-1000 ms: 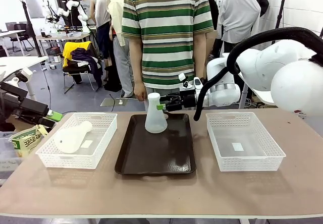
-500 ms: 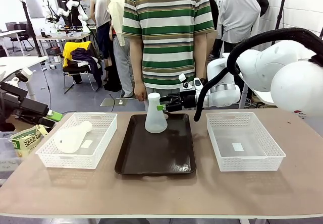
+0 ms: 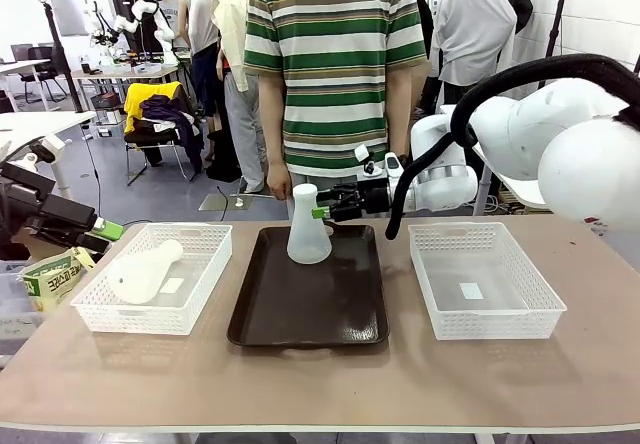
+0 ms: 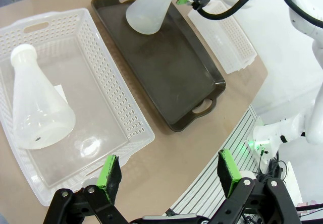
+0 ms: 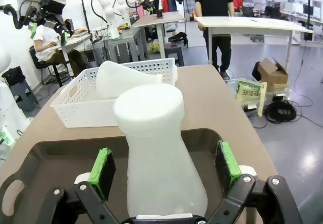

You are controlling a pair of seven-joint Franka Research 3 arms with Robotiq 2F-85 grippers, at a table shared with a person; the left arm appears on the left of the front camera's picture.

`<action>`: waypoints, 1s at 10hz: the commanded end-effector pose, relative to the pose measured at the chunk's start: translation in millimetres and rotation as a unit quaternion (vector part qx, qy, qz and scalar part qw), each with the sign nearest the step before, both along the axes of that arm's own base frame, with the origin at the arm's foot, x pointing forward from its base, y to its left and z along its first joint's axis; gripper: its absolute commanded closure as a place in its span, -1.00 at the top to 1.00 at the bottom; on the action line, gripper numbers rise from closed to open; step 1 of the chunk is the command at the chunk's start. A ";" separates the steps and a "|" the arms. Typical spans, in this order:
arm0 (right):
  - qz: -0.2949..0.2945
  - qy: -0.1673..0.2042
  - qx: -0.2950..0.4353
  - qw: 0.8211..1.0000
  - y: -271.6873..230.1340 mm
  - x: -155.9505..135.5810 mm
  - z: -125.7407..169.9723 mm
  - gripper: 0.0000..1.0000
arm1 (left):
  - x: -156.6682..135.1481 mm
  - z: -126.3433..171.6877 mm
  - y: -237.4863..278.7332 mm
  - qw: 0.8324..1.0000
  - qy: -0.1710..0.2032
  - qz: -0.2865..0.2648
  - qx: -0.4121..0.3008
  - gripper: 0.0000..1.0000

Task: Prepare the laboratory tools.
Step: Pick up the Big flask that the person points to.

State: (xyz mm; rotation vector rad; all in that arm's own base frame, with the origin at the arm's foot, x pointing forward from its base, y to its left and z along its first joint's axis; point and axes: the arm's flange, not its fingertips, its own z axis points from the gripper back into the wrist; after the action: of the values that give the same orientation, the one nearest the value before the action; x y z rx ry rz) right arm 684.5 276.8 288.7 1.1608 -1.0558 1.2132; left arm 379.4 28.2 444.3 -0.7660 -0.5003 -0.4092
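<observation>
- Both flasks are milky-white and see-through, with a wide round base that tapers to a narrow neck and a thicker rim at the mouth.
- The upright flask (image 3: 308,232) stands on its base at the far end of the dark brown tray (image 3: 310,309), in front of the person in the striped shirt (image 3: 333,64).
- The right hand (image 3: 322,211) reaches in from the side at neck height with its jaws spread wide, and it holds nothing.
- In the right wrist view the upright flask (image 5: 151,113) rises between the right hand's (image 5: 164,166) green fingers (image 5: 102,171). A thin gap shows on each side, so the pads do not touch it.
- The lying flask (image 3: 145,272) rests on its side in the left basket (image 3: 205,279), with its neck pointing toward the far edge.
- The left hand (image 3: 104,230) hangs off the end of the bench (image 3: 320,384), just beside that basket. Its jaws are fully apart and empty.
- From the left hand (image 4: 168,176) the lying flask (image 4: 38,113) is ahead and off toward one finger, well clear of it.
- The right basket (image 3: 485,279) sits beside the tray, on the right hand's side.
</observation>
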 end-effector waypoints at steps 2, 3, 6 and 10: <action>-0.013 -0.030 -0.083 0.996 -64.7 -20.9 60.9 1.00 | 0.5 -1.5 1.3 1.000 -0.010 -0.004 -0.010 1.00; -0.031 -0.033 -0.101 0.994 -83.8 -27.2 79.9 1.00 | 0.5 -1.5 1.3 1.000 -0.010 -0.004 -0.010 1.00; -0.102 -0.024 -0.161 0.981 -150.2 -51.5 123.1 1.00 | 0.5 -1.5 1.3 1.000 -0.010 -0.004 -0.010 1.00; -0.172 -0.021 -0.167 0.971 -226.2 -98.1 151.6 1.00 | 0.5 -1.5 1.3 1.000 -0.010 -0.004 -0.010 1.00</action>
State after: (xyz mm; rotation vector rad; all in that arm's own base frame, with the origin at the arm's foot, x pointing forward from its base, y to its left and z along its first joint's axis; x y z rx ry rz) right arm 600.6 52.0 443.1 0.6861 -0.9927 1.1180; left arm 379.5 28.2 444.7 -0.7652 -0.5009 -0.4095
